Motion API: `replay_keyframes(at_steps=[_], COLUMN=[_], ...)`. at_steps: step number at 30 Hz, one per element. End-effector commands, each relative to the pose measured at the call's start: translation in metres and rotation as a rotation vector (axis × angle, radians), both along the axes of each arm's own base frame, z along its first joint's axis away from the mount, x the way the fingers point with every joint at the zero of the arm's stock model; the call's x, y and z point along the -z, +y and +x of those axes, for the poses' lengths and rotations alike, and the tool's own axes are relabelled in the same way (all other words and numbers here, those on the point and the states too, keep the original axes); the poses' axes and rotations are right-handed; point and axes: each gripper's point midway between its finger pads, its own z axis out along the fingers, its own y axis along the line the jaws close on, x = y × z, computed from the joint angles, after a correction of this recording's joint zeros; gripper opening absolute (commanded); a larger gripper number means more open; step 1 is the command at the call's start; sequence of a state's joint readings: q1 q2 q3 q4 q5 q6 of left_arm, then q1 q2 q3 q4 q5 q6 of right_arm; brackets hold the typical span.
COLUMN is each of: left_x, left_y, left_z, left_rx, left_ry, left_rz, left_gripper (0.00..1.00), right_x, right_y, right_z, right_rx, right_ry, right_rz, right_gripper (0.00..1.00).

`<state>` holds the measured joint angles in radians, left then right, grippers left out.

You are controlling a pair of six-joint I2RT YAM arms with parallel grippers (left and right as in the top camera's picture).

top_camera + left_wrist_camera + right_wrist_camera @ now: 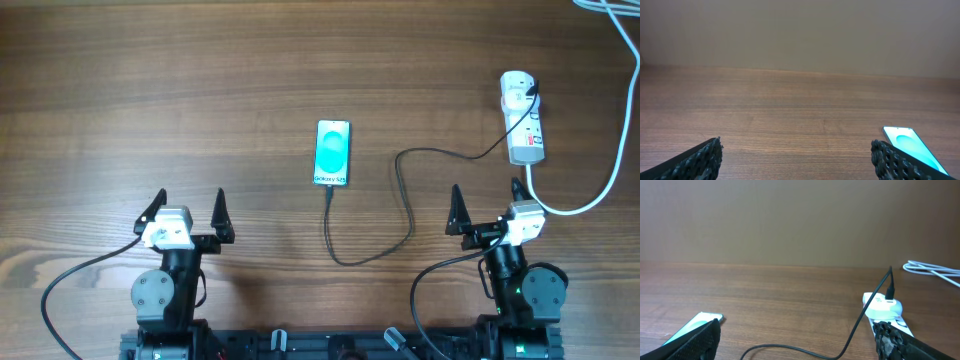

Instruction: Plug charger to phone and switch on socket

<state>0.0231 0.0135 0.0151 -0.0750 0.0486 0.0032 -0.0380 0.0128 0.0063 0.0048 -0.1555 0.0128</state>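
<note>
The phone (333, 152) lies flat mid-table with its cyan screen up; its edge shows in the left wrist view (912, 146) and the right wrist view (695, 324). The charger cable (405, 205) runs from the phone's near end, loops across the table and reaches a white adapter on the socket (523, 118); it also shows in the right wrist view (860, 317). The plug tip sits at the phone's bottom edge. The socket also shows in the right wrist view (882, 307). My left gripper (188, 215) and right gripper (485, 205) are open and empty, near the front edge.
A thick white cord (600, 195) runs from the socket's near end, curves along the right edge and leaves at the top right; it shows in the right wrist view (932, 271). The robots' black cables trail by the arm bases.
</note>
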Motion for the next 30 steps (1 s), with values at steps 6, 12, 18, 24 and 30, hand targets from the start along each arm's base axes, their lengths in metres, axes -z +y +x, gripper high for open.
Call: replay_keyframes(at_steps=[6,12,18,24,30], left_x=[0.0024,0.0023,0.0024,0.0024,0.0023], left_y=[0.0049,0.0048,0.0048,0.0048,0.0049], left_z=[0.0000,0.0000,0.0000,0.0000,0.0000], left_rx=[-0.023,-0.023,-0.023,-0.023,-0.023], left_ry=[-0.001,-0.001,-0.001,-0.001,-0.001], left_rz=[0.020,0.020,0.020,0.020,0.020], left_gripper=[1.00,1.00,1.00,1.00,1.00], right_x=[-0.0025,-0.0018,-0.0017,-0.0017,-0.0017], right_y=[0.0000,-0.0072,-0.0079,-0.0078,-0.0078], right_z=[-0.0004,0.0002,0.0003,0.0003,0.0003], right_rx=[0.003,0.045,0.049,0.048,0.048], right_ry=[-0.014,-0.010,-0.010,-0.010,-0.010], right_rz=[-0.013,-0.013,-0.013,-0.013,-0.013], right_gripper=[1.00,1.00,1.00,0.99,1.00])
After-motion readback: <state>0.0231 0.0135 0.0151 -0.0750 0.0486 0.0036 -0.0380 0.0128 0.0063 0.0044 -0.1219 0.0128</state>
